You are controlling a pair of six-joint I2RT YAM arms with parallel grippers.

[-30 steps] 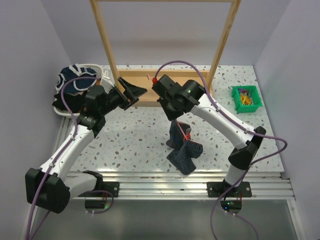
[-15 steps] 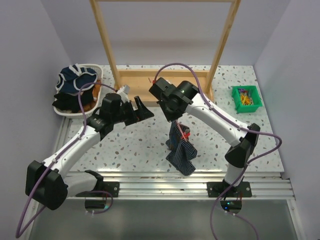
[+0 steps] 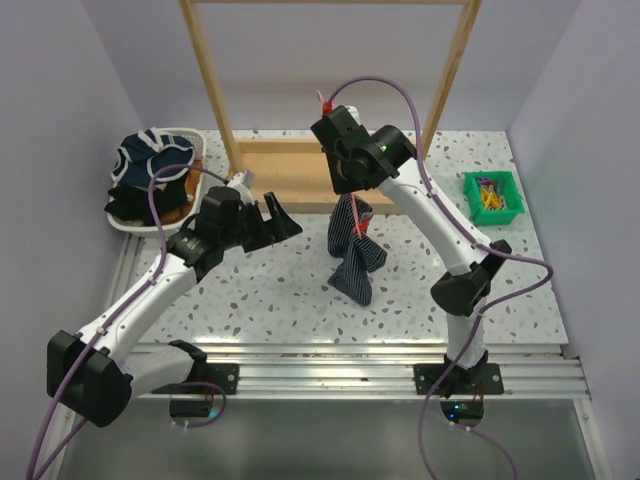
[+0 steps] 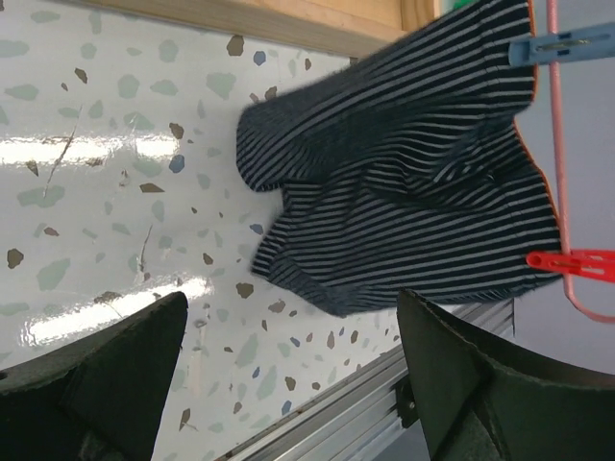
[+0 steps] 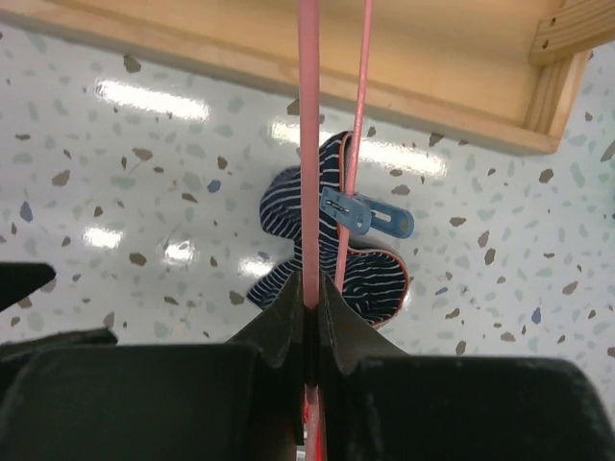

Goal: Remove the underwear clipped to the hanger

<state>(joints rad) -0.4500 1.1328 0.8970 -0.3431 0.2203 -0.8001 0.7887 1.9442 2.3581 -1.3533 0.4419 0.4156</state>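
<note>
The right tool (image 5: 309,300) is clamping the hanger (image 5: 307,144), underwear (image 4: 404,182) dangling below it. The left tool (image 3: 277,222) is gaping open, cloth just ahead; seizing and tugging it seems next.

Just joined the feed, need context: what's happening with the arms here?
The right gripper is shut on the pink hanger, holding it up over the table. The striped underwear hangs from it, still pinned by a blue clip and a red clip. The left gripper is open, fingers facing the underwear but not touching it.
</note>
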